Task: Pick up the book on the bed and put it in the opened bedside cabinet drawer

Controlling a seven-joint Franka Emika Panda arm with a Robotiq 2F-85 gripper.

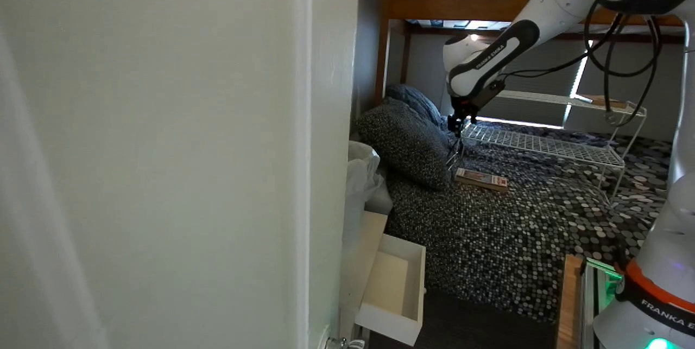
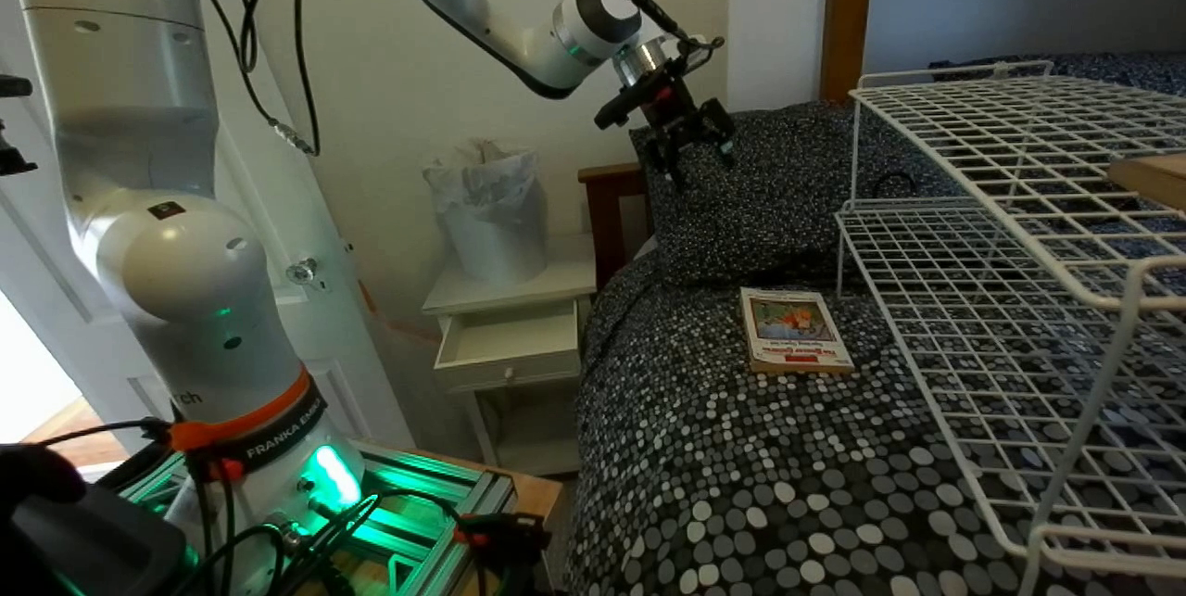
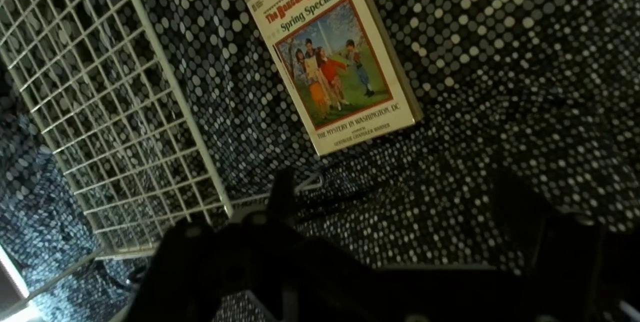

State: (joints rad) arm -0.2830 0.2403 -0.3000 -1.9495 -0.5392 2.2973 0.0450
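Observation:
The book lies flat, cover up, on the bed. Its cover is pale with red lettering and a coloured picture. It also shows in both exterior views, near the pillow. My gripper is open and empty, its dark fingers wide apart. In an exterior view the gripper hangs in front of the pillow, above and toward the cabinet side of the book, not touching it. The white bedside cabinet stands beside the bed. Its drawer is pulled out, and no contents show in it.
A white wire rack stands on the bed close beside the book, with a brown item on top. A speckled dark pillow lies behind the book. A bagged white bin stands on the cabinet. Wooden bunk beams run overhead.

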